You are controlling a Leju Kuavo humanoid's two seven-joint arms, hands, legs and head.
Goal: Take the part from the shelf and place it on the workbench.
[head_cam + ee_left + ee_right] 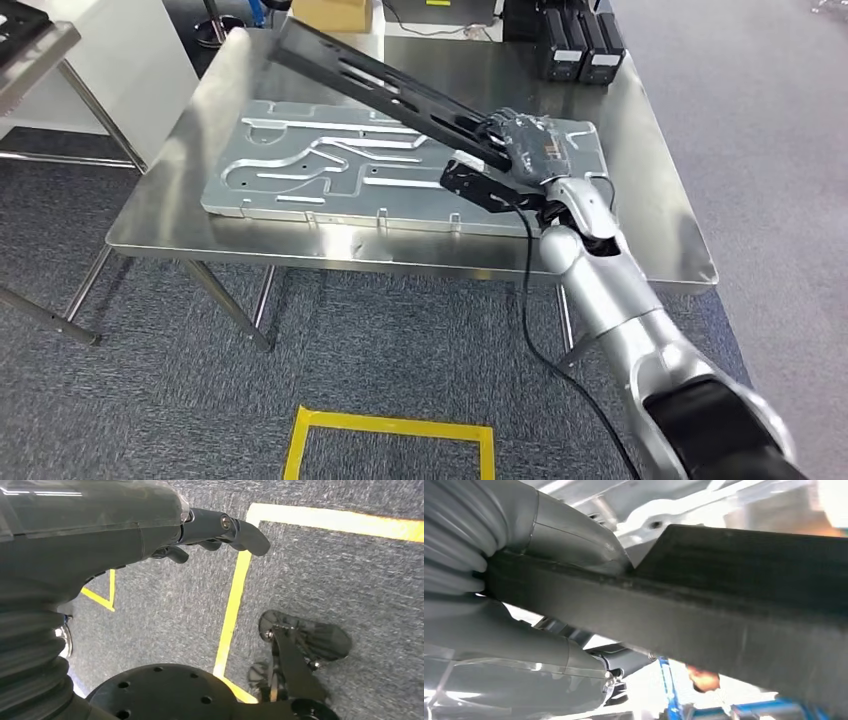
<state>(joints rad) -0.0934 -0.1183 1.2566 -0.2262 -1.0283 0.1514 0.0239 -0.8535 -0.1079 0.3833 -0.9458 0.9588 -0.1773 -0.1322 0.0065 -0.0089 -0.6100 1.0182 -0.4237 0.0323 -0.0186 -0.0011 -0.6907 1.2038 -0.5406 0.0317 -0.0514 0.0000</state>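
Note:
A long black slotted part slants above the steel workbench, its far end raised toward the back left. My right hand grips its near end over the right side of a large silver machined plate lying on the bench. In the right wrist view the black part crosses close between the grey thumb and the lower fingers. My left hand hangs over grey carpet, fingers loosely curled, holding nothing.
Black boxes stand at the bench's back right and a cardboard box at the back. A white cabinet and another table corner lie to the left. Yellow floor tape marks the carpet in front.

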